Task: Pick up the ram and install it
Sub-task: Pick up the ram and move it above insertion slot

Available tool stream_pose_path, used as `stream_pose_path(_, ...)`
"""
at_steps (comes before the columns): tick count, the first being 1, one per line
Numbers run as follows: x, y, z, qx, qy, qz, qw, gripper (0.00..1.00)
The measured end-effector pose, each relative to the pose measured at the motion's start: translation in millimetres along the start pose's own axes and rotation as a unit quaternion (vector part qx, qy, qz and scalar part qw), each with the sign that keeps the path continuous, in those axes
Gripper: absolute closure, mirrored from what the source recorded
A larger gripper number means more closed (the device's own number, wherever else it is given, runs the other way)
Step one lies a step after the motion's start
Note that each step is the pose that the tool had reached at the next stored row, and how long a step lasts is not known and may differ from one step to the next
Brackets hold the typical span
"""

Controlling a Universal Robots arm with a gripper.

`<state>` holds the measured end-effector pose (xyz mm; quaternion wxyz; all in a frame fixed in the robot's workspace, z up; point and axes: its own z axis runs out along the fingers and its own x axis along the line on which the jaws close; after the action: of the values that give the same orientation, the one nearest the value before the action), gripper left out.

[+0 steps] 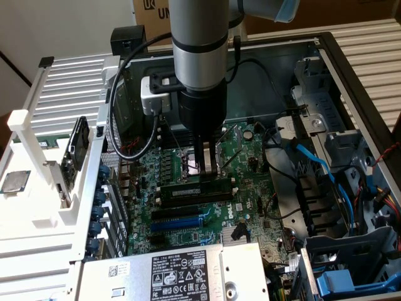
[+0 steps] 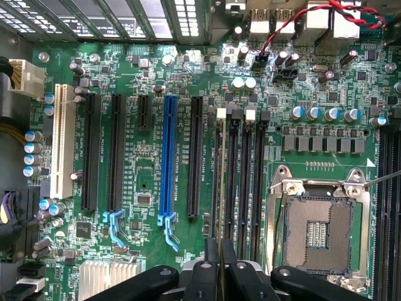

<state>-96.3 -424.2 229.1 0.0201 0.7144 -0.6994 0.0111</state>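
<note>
Ram (image 1: pixel 199 189) (image 2: pixel 221 188) between the jaws (edge-on, over slot)

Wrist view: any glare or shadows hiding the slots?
Wrist view: no glare whitens the motherboard beside the capacitors, memory slots evenly lit. Exterior view: the case interior is dim around the gripper, shut on the ram.

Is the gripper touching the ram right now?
Touching. The exterior view shows the gripper closed on the upper edge of the ram.
</note>
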Motion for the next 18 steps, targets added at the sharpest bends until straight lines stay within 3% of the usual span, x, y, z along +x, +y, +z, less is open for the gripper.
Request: stream_pose_path(18, -0.1, -0.1, 3.2, 0.0001, 0.0013, 0.0, 1.0, 0.87)
